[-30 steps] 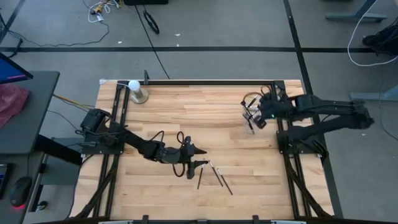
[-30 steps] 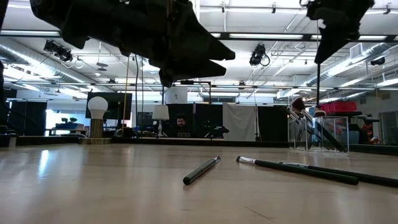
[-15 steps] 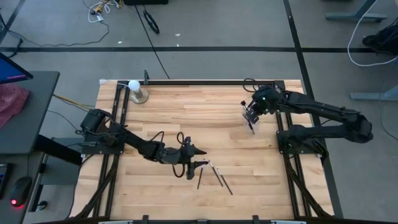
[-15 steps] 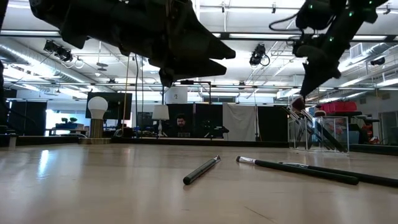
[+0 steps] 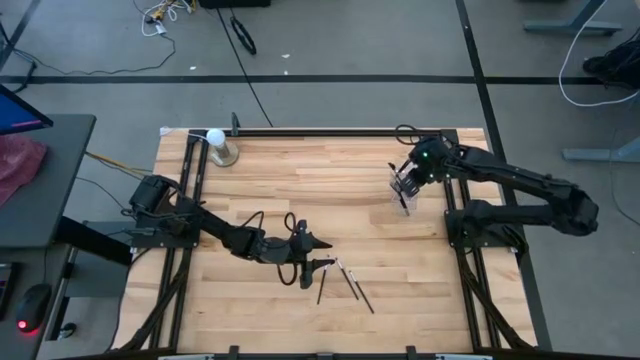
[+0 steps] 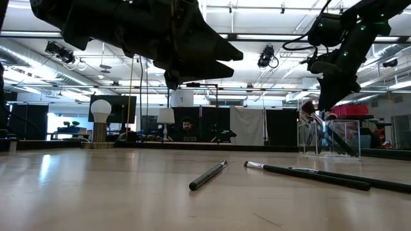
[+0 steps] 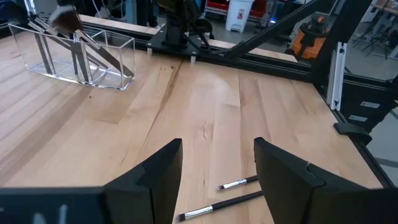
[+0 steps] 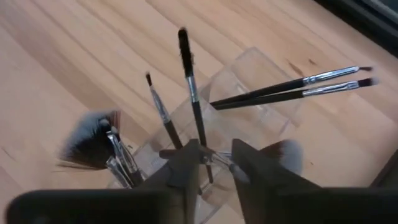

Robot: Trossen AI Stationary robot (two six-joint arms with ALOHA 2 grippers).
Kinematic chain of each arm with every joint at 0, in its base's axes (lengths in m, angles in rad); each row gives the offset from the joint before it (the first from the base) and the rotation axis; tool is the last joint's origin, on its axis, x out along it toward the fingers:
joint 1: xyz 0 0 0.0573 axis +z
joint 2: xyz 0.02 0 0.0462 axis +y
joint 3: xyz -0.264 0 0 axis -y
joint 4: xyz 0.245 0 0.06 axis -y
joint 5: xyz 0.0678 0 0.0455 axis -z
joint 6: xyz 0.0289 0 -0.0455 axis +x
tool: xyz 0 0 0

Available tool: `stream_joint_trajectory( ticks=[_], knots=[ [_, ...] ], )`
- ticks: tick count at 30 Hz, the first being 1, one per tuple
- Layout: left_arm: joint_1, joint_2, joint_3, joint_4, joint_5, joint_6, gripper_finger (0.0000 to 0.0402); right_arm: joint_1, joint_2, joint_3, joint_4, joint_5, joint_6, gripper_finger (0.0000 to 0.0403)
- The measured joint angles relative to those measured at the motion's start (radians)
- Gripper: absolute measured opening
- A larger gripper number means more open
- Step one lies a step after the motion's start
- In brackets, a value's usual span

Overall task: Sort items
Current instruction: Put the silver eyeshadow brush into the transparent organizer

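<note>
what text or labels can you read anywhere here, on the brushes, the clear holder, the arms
None can be read.
Brushes: no print visible on the handles.
Clear holder: unmarked.
White container in the room behind: any label is too blurred to read.

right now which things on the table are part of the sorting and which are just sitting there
Part of the job:
- three loose brushes lying on the table by the left gripper
- clear organizer already holding several brushes, with the right gripper above it

Just lying about:
- white ball on a metallic base at the far left corner
</note>
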Motion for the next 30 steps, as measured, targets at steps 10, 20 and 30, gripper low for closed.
stream_joint_trajectory(
  ticks=[10, 20, 30],
  knots=[
    [0.000, 0.000, 0.000, 0.000, 0.000, 0.000, 0.0200, -0.023, -0.071, 0.115, -0.086, 0.095, -0.023, 0.0177],
    [-0.052, 0.000, 0.014, -0.022, -0.014, 0.044, 0.0199, 0.269, -0.190, 0.178, -0.084, 0.045, 0.028, 0.0157],
    [-0.191, 0.016, 0.223, -0.516, -0.273, -0.097, 0.0199, 1.021, -0.120, -0.078, 0.583, 0.153, 0.062, 0.0108]
  ],
)
